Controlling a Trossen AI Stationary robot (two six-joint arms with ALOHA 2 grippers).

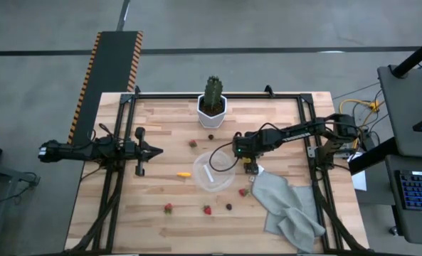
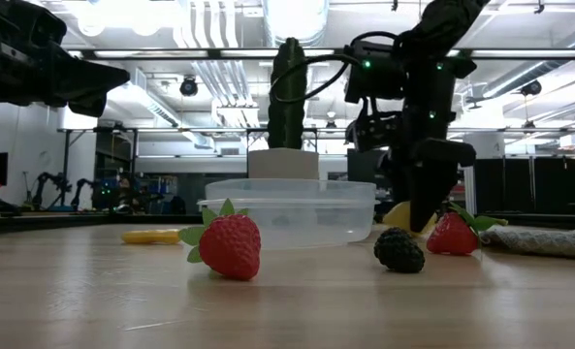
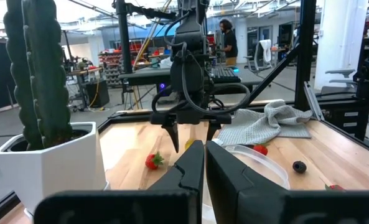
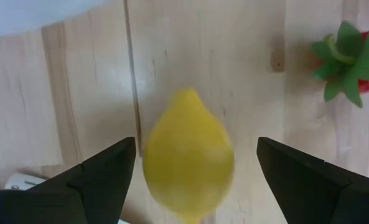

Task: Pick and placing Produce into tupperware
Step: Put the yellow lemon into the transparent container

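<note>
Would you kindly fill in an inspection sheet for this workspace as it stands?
Surface: wooden table, bare boards.
Job's things: tupperware mid-table; lemon beside it; strawberries and dark berry scattered.
Clutter: cactus in white pot; grey cloth.
Grippers: right gripper open, straddling the lemon; left gripper shut, waiting at the left edge.
Cables: yellow leads off table.
Surroundings: a person at distant desks.

Table contents: four strawberries (image 1: pixel 169 208), one lemon (image 4: pixel 188 152), two dark berries (image 1: pixel 229 207), one yellow-orange piece (image 1: pixel 184 173), one tupperware (image 1: pixel 212 173), one cactus (image 1: pixel 213 92), one cloth (image 1: pixel 289 206).
</note>
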